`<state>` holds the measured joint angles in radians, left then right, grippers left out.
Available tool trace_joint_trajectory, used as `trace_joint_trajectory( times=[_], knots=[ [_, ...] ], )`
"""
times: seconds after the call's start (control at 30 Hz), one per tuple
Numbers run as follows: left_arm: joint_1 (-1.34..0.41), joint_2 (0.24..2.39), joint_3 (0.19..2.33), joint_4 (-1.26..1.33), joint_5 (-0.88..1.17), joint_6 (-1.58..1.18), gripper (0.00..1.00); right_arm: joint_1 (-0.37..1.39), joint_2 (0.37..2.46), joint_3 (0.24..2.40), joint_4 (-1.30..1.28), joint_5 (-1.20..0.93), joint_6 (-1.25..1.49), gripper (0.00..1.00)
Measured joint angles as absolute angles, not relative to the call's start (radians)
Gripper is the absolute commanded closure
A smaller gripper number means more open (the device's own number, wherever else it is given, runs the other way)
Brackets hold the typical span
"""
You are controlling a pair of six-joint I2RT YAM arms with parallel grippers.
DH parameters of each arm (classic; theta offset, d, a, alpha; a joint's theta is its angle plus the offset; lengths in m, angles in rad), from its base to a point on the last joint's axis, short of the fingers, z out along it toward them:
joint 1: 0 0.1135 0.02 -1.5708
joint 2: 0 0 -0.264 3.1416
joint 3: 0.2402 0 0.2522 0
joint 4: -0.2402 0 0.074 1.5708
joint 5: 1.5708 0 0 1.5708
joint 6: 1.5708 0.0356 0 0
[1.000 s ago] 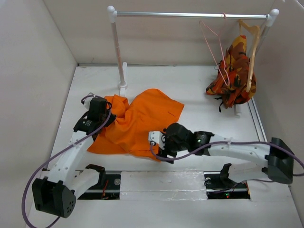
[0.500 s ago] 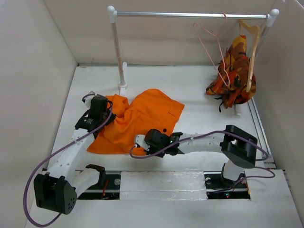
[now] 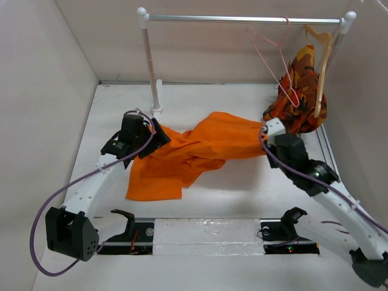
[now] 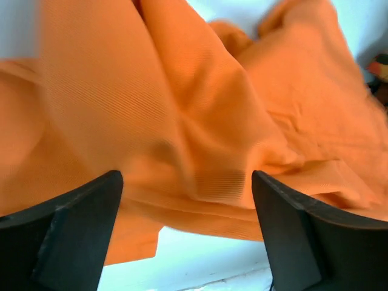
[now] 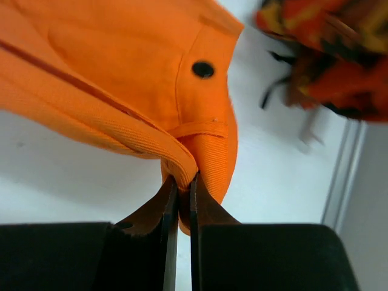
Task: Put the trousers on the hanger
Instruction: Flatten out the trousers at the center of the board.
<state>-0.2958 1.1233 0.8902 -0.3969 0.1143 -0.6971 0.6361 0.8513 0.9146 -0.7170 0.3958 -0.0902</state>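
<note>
The bright orange trousers [image 3: 200, 148] stretch across the table from left of centre up to the right. My right gripper [image 3: 267, 130] is shut on their waistband [image 5: 182, 160], near the dark button [image 5: 202, 68], and holds that end raised by the rack's right side. My left gripper [image 3: 159, 134] is open at the trousers' left end; its fingers [image 4: 73, 224] stand wide apart with orange cloth [image 4: 200, 139] lying beyond them, not pinched. The pink wire hanger [image 3: 273, 60] hangs tilted from the rail, above and just right of the raised waistband.
A clothes rack [image 3: 242, 19] spans the back of the table, its left post [image 3: 151, 66] behind my left gripper. A wooden hanger [image 3: 321, 54] with an orange-red-black patterned garment [image 3: 300, 97] hangs at the rail's right end. White walls enclose the table on three sides.
My right gripper shut on the waistband near the front and pulled it up and right toward the hanger, stretching the trousers. My left gripper let go of the cloth and opened.
</note>
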Motion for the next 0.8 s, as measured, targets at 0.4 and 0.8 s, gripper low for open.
trace_joint_trajectory(
  times=[0.4,0.8],
  knots=[
    [-0.192,0.954,0.652,-0.354,-0.002,-0.87,0.08,0.331,0.818,0.869,-0.766,0.296,-0.182,1.0],
    [-0.104,1.094,0.544,-0.223,-0.031,-1.123,0.08,0.318,0.766,0.857,-0.744,0.18,-0.29,1.0]
  ],
)
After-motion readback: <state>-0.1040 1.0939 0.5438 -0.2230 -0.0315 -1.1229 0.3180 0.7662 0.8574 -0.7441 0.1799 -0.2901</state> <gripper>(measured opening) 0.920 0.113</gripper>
